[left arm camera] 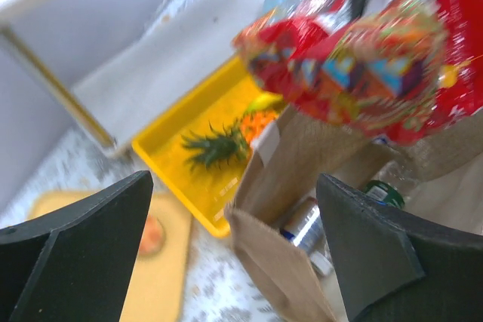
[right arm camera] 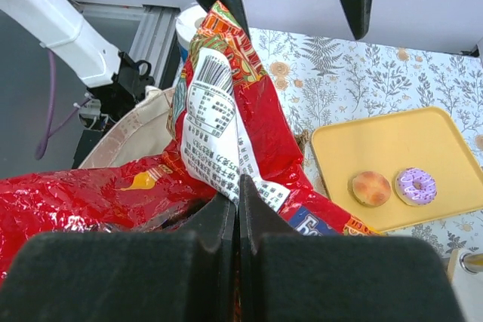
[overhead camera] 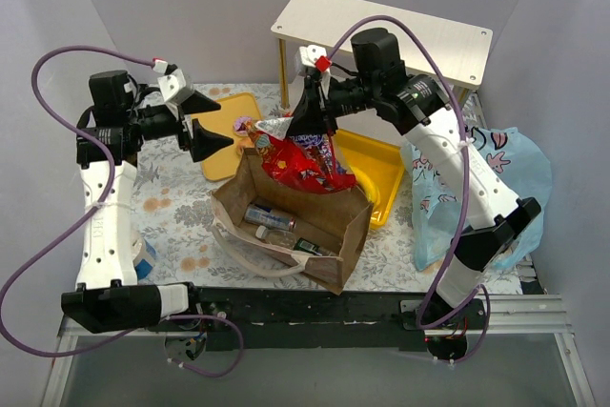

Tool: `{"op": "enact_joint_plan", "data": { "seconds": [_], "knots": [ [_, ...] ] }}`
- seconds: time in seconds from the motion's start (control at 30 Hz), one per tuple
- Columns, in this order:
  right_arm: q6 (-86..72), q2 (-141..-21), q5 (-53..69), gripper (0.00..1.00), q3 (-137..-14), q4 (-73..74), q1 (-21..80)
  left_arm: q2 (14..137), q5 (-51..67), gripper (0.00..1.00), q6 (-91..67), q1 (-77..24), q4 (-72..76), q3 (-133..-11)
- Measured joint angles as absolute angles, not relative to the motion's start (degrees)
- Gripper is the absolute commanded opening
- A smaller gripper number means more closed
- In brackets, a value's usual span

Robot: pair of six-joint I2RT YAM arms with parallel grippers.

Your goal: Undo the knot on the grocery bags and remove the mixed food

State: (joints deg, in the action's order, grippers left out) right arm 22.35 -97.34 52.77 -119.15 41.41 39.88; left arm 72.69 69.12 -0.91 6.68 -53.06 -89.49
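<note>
- Cookie packet, big and red, hangs over the open brown paper bag with its lower end at the bag's mouth; I'd say it is partway out.
- Right gripper has its fingers pressed together on the packet's top edge.
- Cans and bottles lie inside the paper bag, yet to come out.
- Light-blue plastic bag lies slack off to the right; I can't tell whether it is empty.
- Pineapple sits on a yellow tray, and a bun and a doughnut on the orange tray.
- Left gripper hovers beside the bag, fingers wide apart, holding nothing.

Yellow trays, white shelf, floral tablecloth
</note>
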Motion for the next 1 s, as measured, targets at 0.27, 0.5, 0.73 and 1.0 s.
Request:
{"op": "enact_joint_plan", "data": {
  "seconds": [0.27, 0.5, 0.73, 1.0],
  "knots": [
    [18.8, -97.4, 56.0, 0.01, -116.2, 37.8, 39.4, 72.9, 72.4, 0.79, -7.8, -2.6, -37.6, -91.1],
    [16.2, -97.6, 56.9, 0.01, -114.5, 34.2, 38.4, 76.2, 75.4, 0.25, -14.2, -4.9, -31.6, -92.1],
    [15.2, -98.2, 56.1, 0.01, -113.7, 33.7, 38.2, 77.0, 77.6, 0.00, -17.6, -8.9, -28.5, -92.5],
    [15.0, -100.8, 55.9, 0.01, -113.7, 33.3, 38.2, 76.9, 73.1, 0.56, -19.2, -9.7, -25.2, -94.3]
  ]
}}
